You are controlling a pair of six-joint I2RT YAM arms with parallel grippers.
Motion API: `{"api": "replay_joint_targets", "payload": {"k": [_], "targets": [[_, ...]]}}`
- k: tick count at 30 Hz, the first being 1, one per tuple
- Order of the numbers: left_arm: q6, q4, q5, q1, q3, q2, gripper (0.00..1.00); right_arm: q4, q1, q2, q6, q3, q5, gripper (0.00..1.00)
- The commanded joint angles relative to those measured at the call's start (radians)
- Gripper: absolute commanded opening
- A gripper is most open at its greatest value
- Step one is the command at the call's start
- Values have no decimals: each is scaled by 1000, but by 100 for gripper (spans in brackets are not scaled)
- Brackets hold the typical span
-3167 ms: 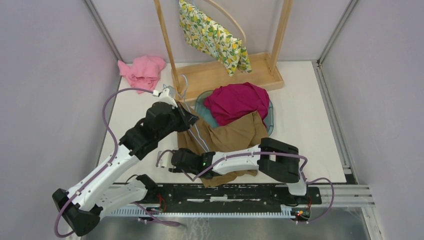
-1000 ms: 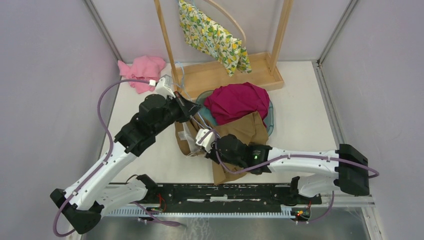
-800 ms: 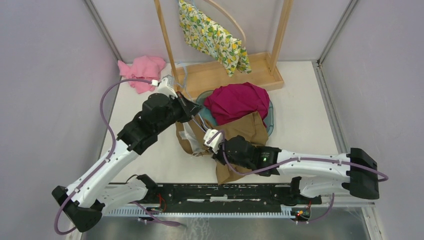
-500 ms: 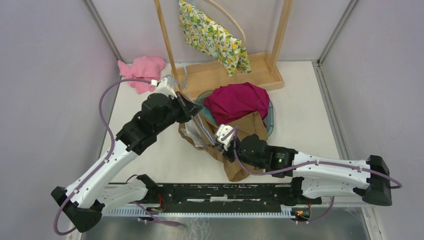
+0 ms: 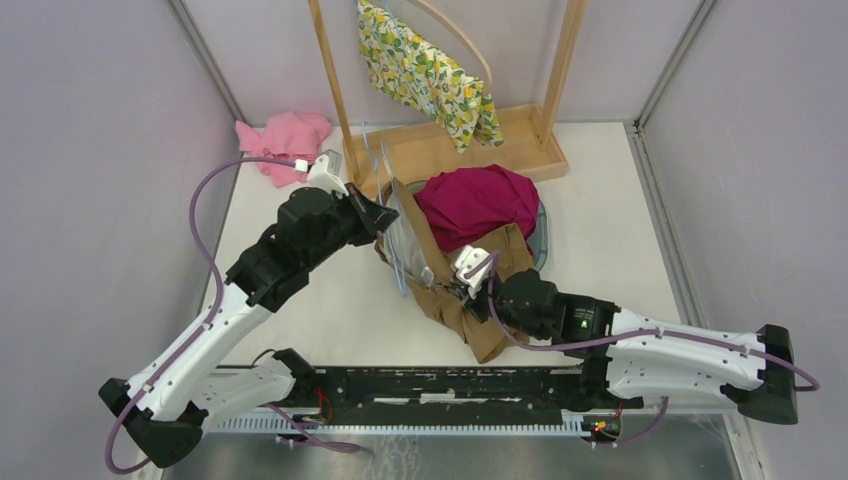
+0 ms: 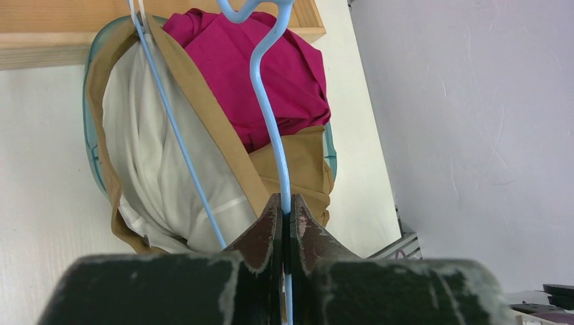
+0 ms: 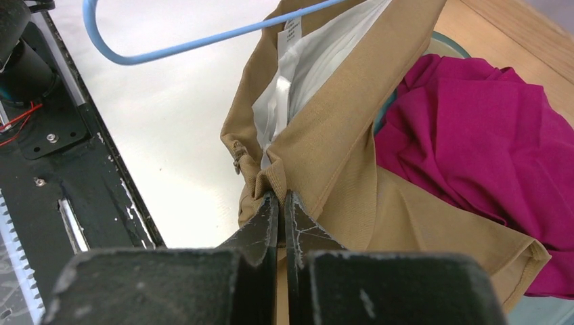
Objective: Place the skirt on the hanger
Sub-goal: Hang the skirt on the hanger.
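No words, brands, numbers or signs can be read in any view. The only label is a small white tag sewn inside the waistband of the tan skirt, near the top middle of the right wrist view. Any print on it is too small and blurred to make out.

A matt tan cloth skirt, a smooth blue hanger, a pale bare-wood rack.
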Motion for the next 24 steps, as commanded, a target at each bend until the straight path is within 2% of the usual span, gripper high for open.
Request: {"api": "replay_joint_targets", "payload": {"k": [1,7,15,24], "targets": [[66,88,-50,8,23,-10,3,3,0,-4,3,19,-32,2],[74,125,-95,8,10,-6,3,12,6,28,5,28,-83,2],[91,190,-138,8,-37,26,3,-36,89,77,-33,96,-42,2],[91,222,-135,7,-66,58,3,-57,118,99,-59,149,-35,2]]}}
